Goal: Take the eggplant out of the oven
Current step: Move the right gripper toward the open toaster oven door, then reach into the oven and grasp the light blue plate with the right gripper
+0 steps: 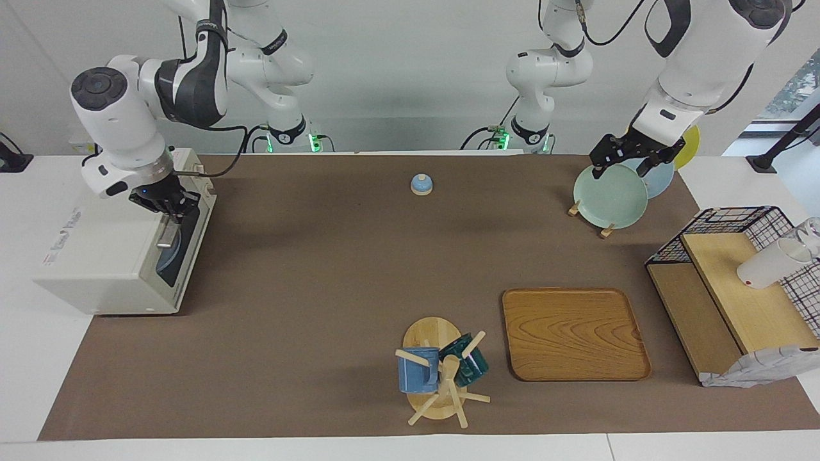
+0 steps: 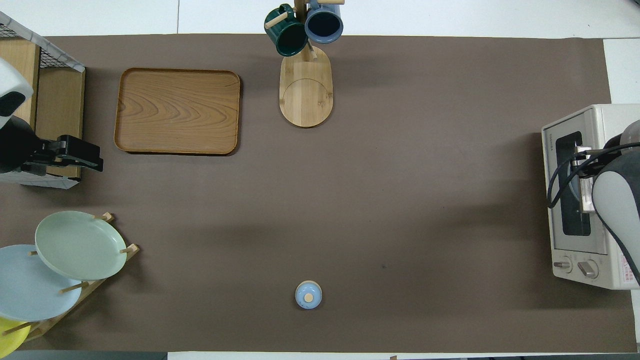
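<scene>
The off-white oven (image 1: 96, 256) stands at the right arm's end of the table with its glass door closed; it also shows in the overhead view (image 2: 557, 200). My right gripper (image 1: 169, 214) is down at the door's metal handle (image 1: 166, 237). The eggplant is hidden; only a bluish round shape (image 1: 172, 256) shows through the glass. My left gripper (image 1: 631, 160) is open and empty, and waits between the plate rack and the wire shelf.
A pale green plate (image 1: 610, 195) stands in the rack. A small blue lid (image 1: 421, 184) lies near the robots. A wooden tray (image 1: 573, 333), a mug tree (image 1: 439, 371) and a wire shelf (image 1: 737, 288) lie farther out.
</scene>
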Robot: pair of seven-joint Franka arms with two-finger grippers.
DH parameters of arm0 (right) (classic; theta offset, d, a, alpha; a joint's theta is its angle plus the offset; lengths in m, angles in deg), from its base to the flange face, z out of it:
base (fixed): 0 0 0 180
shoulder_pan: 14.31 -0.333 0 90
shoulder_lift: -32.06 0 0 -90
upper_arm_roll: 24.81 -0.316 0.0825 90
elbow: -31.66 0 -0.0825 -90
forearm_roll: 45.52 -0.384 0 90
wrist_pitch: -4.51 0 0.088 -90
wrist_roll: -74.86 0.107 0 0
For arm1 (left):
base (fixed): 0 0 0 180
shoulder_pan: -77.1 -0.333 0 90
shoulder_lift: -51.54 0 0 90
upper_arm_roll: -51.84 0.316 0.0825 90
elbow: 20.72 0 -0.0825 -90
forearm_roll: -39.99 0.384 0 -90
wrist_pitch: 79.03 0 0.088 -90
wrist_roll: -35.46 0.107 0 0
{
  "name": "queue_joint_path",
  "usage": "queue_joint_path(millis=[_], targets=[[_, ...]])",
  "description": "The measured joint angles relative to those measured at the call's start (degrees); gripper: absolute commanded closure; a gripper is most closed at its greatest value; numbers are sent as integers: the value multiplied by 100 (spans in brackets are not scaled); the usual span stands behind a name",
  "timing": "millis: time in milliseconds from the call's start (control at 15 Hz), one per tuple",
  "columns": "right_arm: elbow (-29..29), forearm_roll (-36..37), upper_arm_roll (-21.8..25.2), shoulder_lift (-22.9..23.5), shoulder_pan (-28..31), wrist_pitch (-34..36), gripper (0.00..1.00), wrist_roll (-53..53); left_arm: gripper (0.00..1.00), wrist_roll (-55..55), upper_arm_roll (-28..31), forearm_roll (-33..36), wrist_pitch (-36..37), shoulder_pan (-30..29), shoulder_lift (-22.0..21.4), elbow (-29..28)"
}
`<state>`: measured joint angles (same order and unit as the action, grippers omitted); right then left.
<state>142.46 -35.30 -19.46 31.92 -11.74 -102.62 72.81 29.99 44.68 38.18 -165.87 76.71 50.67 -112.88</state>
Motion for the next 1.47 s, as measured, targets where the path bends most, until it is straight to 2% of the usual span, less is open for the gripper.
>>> queue_joint_path(millis=[600,933,1200,1467], targets=[[324,68,-53,-53,-26,-374,100,44,0,0,0,0,0,0,0,0],[829,-80,-117,-130,-434,-924,100,403,0,0,0,0,0,0,0,0],[1242,-329,-133,128,-717,-1683,100,637,0,0,0,0,0,0,0,0],[1532,-347,-156,628,-873,-2567,100,843,0,0,0,0,0,0,0,0]])
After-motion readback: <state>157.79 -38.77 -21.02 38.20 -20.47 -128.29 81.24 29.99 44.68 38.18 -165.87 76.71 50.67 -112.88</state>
